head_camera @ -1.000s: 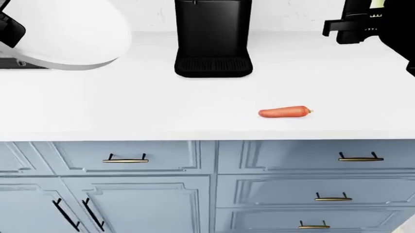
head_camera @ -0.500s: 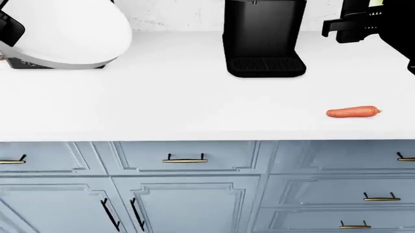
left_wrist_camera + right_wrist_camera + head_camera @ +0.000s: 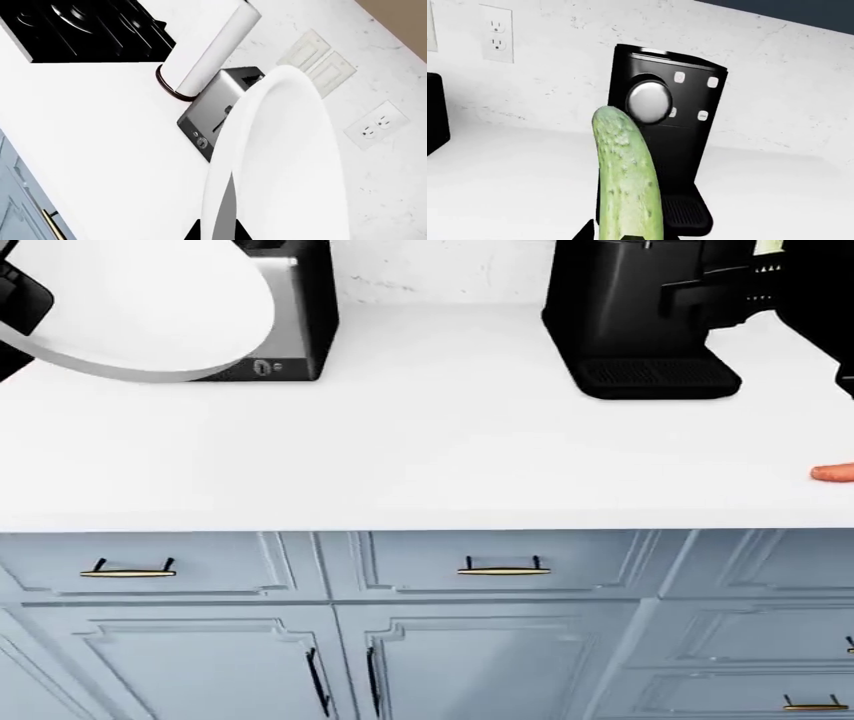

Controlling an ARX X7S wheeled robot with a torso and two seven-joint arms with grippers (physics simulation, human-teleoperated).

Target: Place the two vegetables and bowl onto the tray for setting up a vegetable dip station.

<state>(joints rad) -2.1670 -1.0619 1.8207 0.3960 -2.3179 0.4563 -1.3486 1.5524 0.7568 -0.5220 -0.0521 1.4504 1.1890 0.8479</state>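
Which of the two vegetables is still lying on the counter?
The carrot: its orange tip lies on the white counter at the head view's right edge. The cucumber is off the counter, standing up in front of the right wrist camera.

Little of the robot shows. In the head view the left arm's end [image 3: 20, 302] is a matte black, angular block with a bevelled edge at the upper left corner. The right arm [image 3: 767, 285] at the upper right is likewise black and boxy, a flat bracket jutting from its side, with a small bit of the pale green cucumber showing and a row of tiny white marks on its face (too small to read). In each wrist view only a dark sliver of gripper body shows at the frame's edge.
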